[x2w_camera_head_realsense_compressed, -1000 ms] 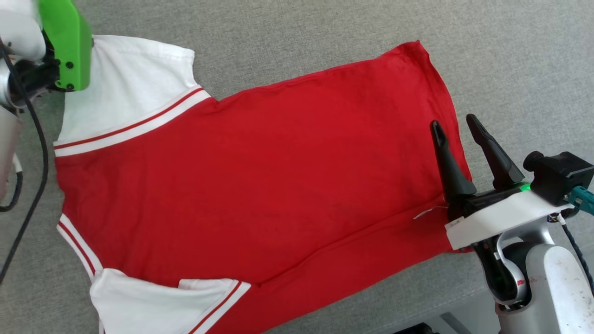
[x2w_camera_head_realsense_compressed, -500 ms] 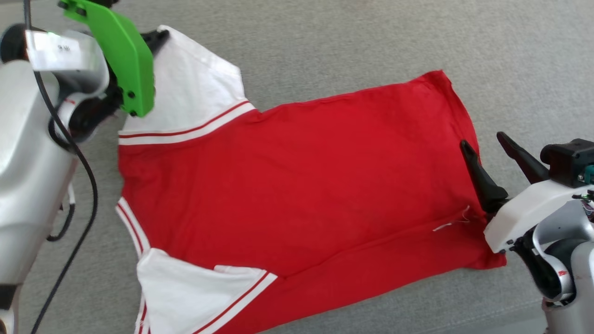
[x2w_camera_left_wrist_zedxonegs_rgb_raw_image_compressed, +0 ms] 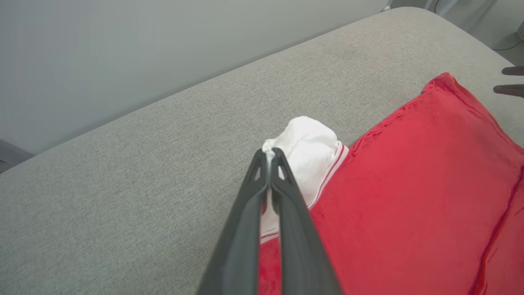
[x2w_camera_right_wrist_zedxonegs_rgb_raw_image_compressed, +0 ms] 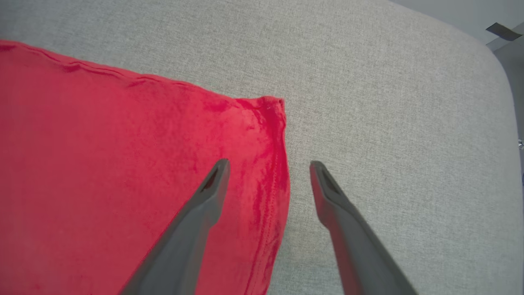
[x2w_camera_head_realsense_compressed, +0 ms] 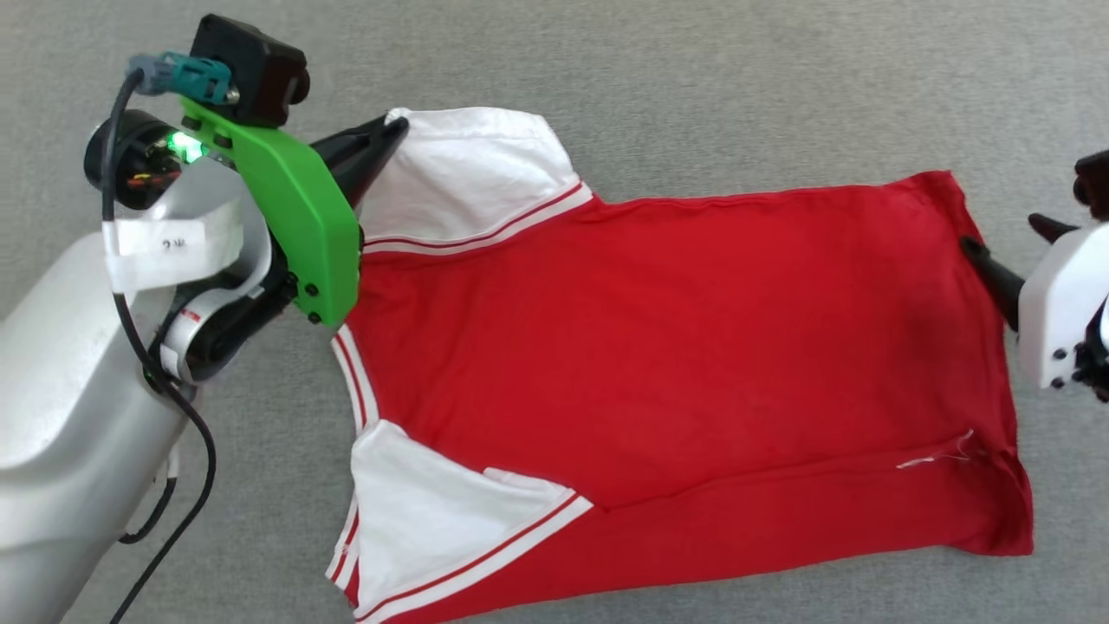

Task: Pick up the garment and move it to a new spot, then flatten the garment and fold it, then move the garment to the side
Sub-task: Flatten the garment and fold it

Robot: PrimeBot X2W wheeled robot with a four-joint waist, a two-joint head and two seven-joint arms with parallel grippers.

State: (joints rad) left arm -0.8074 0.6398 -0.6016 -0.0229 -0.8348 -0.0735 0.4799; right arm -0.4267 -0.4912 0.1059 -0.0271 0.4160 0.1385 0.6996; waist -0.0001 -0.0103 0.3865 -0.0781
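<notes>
Change since earlier: my head camera has swung, so the whole picture slid; against the cloth, my right end effector (x2w_camera_head_realsense_compressed: 1005, 236) still straddles the hem's edge.
Left end effector (x2w_camera_left_wrist_zedxonegs_rgb_raw_image_compressed: 270, 152): pinched tight on the outer corner of the upper white sleeve (x2w_camera_head_realsense_compressed: 468, 173), which bunches at the tips.
Right end effector: spread wide, gripping nothing; I see one finger over the hem (x2w_camera_right_wrist_zedxonegs_rgb_raw_image_compressed: 282, 184), the other over bare grey padding.
Garment (x2w_camera_head_realsense_compressed: 676, 347): lying nearly flat on the grey padded surface (x2w_camera_head_realsense_compressed: 693, 78), neckline toward my left, hem toward my right.
Lower sleeve (x2w_camera_head_realsense_compressed: 424, 503): partly folded onto itself.
Loose white thread (x2w_camera_head_realsense_compressed: 936, 458): near the hem's lower corner.
</notes>
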